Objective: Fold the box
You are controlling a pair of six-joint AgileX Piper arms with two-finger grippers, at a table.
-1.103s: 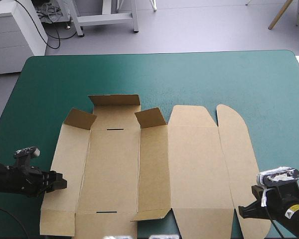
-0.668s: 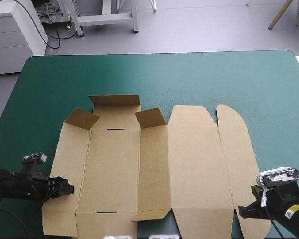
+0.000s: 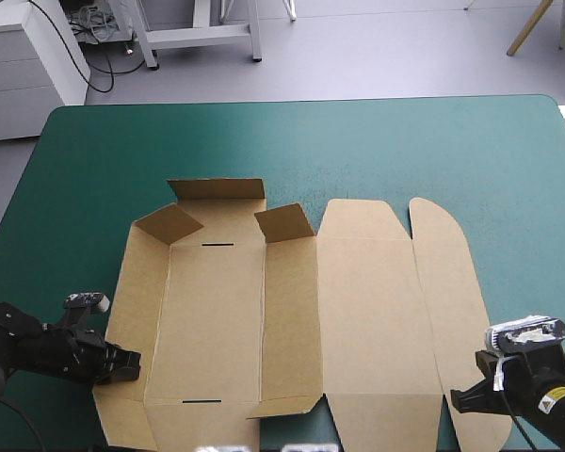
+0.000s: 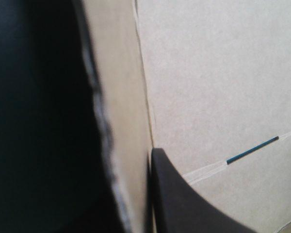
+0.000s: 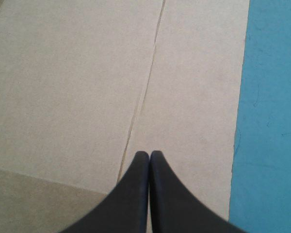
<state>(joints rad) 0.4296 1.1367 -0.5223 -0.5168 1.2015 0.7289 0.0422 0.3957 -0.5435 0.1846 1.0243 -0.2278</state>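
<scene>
Left gripper (image 3: 130,363), arm low, clamps the box (image 3: 217,311) by its raised left wall.

Both arms are black. The left arm (image 3: 38,348) is built of blocky, matte segments and ends in the left gripper (image 3: 127,365), whose fingers (image 4: 179,204) are smooth black curved fins, broad at the base and narrowing to a tip. The right arm (image 3: 557,416) bears a small yellow label (image 3: 553,401) with dark print too small to read. The right gripper (image 5: 149,155) has the same black fin-shaped fingers.
</scene>
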